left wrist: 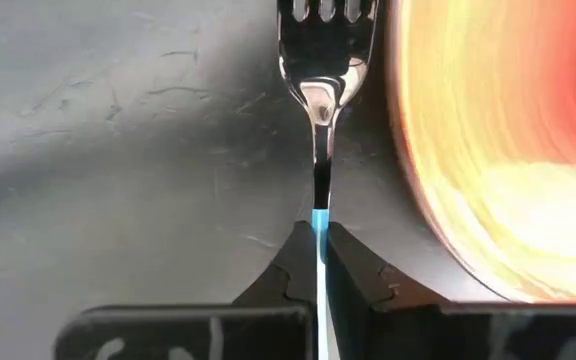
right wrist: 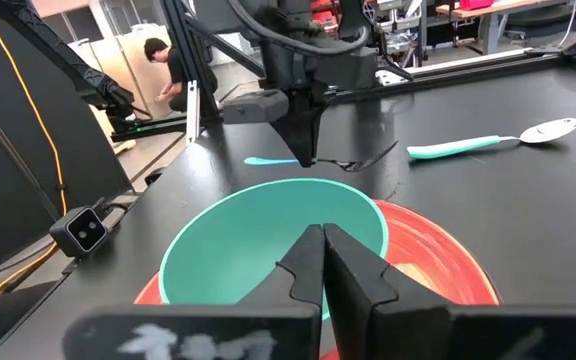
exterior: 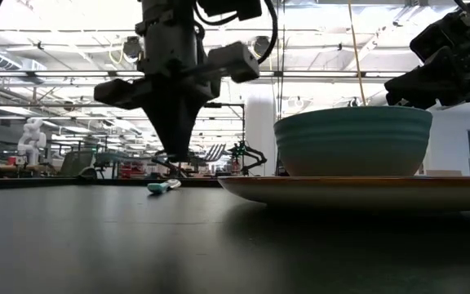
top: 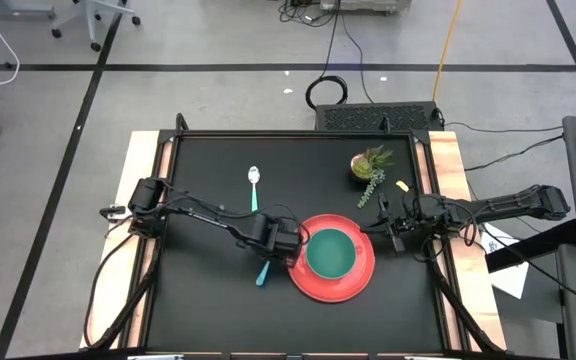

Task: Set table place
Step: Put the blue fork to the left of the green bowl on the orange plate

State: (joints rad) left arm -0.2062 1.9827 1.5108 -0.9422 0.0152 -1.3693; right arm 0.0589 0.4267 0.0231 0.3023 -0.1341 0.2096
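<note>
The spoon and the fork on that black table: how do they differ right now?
The fork is pinched at its handle by the left gripper, shut on it; the spoon lies free, nothing touching it. The fork sits right beside the red plate; the spoon lies apart from it, farther up the table. Both have teal handles and metal heads.

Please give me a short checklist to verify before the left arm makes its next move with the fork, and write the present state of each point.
1. Left gripper shut on the fork at its teal handle: ok.
2. Fork beside the red plate, not on it: ok.
3. Teal bowl sits on the plate: ok.
4. Spoon lies apart from the fork: ok.
5. Right gripper shut, empty, above the bowl: ok.
6. Fork lifted off the table: cannot tell.
</note>
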